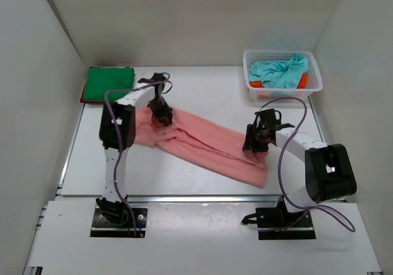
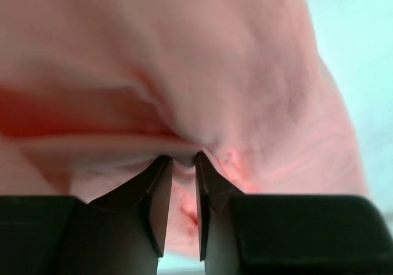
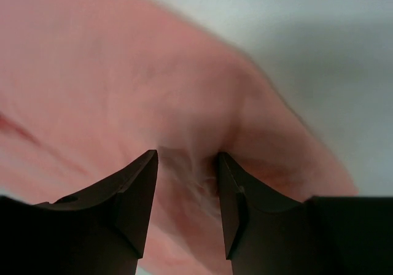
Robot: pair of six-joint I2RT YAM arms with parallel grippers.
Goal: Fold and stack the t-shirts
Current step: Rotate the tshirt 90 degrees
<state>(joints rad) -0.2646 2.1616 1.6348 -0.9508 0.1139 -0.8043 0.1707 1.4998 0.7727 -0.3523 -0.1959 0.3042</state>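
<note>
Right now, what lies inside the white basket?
A crumpled teal t-shirt fills the white basket, with an orange-red t-shirt showing under it. Anything deeper is covered.

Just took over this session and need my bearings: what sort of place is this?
Probably a lab test cell, not a home: plain white panel walls box in a white tabletop, with a white plastic mesh basket at the back and a salmon pink t-shirt spread out for folding.
</note>
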